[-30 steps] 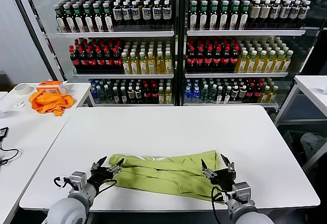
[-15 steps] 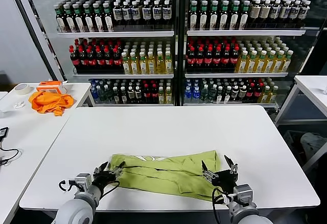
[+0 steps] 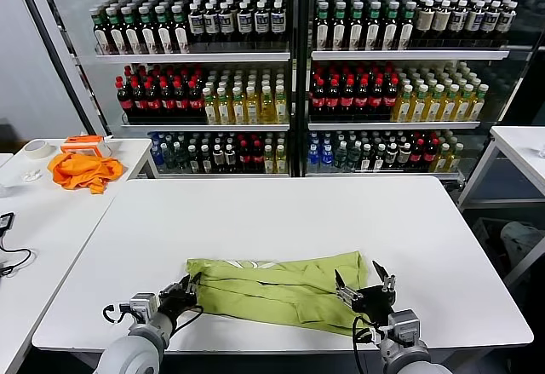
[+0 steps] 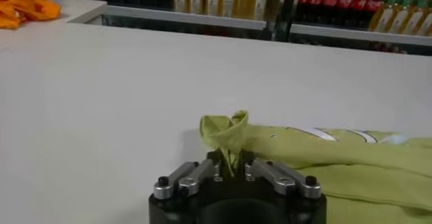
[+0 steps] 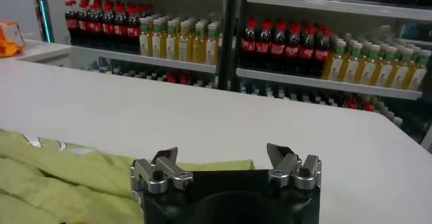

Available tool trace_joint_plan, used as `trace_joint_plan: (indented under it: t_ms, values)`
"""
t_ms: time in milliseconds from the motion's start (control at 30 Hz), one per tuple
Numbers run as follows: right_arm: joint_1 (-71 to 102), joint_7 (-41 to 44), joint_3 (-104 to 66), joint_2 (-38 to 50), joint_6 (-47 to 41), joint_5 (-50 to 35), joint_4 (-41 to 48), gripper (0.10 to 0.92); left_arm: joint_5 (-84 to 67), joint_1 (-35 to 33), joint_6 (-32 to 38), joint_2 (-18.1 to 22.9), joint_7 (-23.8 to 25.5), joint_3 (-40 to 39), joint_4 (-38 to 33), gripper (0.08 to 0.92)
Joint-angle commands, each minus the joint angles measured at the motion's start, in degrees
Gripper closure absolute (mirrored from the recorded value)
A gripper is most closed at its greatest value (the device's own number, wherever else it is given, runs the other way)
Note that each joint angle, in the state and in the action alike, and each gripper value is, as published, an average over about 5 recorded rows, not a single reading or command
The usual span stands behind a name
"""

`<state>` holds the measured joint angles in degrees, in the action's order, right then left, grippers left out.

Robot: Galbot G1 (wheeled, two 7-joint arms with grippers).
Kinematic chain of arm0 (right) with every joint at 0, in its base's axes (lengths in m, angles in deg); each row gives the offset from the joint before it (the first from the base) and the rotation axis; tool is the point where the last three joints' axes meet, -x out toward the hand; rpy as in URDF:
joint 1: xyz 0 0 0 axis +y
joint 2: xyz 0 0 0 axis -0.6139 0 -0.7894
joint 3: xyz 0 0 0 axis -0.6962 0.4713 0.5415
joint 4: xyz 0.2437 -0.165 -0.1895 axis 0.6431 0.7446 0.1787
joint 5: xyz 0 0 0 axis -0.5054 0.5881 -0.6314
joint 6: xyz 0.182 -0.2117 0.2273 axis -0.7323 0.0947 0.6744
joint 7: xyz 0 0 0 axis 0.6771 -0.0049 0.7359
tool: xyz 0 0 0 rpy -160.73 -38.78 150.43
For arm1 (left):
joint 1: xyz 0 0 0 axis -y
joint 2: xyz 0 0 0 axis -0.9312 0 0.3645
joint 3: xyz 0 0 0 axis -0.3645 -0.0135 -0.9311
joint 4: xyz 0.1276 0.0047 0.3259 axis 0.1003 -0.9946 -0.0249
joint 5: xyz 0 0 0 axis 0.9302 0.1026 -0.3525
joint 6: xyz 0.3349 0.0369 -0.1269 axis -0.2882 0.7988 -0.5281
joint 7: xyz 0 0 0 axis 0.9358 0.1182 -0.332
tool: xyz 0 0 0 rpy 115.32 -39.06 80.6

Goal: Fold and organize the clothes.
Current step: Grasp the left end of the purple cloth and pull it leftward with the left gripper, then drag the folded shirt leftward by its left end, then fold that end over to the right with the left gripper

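Presently: lime-green T-shirt (image 3: 277, 289), folded lengthwise into a band, lies along the near edge of the white table (image 3: 281, 212). Left gripper (image 4: 229, 162) pinches the shirt's bunched left end, evidently to lift it for folding; right gripper (image 3: 364, 287) hovers at the right end, jaws spread, holding nothing.

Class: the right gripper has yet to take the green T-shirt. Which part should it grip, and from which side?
Probably the T-shirt's right end edge, approached low from the robot's side. The shirt lies flat in a long folded band; the open right gripper already sits there, mirroring the left gripper, shut on the other end.
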<state>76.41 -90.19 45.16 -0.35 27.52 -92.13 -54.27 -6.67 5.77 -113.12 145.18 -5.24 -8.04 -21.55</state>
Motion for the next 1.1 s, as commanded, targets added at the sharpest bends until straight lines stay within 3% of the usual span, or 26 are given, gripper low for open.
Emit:
trace_joint_plan:
  t_ms: [33, 167, 667, 833, 1100]
  values:
    - [0.1, -0.1, -0.1, 0.0, 0.0, 0.1, -0.1, 0.203, 5.5, 0.0, -1.1, -0.3, 0.8, 1.3, -1.1, 0.853]
    - [-0.2, -0.1, -0.3, 0.1, 0.0, 0.2, -0.2, 0.203, 9.8, -0.3, -2.7, -1.9, 0.4, 5.0, -2.7, 0.91]
    - [-1.7, -0.1, 0.6, 0.1, 0.0, 0.2, -0.2, 0.203, 17.2, -11.0, -8.4, -11.7, -2.5, 32.6, -1.4, 0.91]
    - [-2.0, -0.1, 0.8, 0.0, -0.1, 0.2, -0.1, 0.203, 12.3, -9.5, -8.5, -10.0, -2.7, 28.5, -7.6, 0.91]
    - [-0.6, -0.1, -0.6, 0.5, 0.0, 0.2, -0.6, 0.203, 10.2, -2.1, -8.5, -3.6, -0.5, 8.9, -12.2, 0.911]
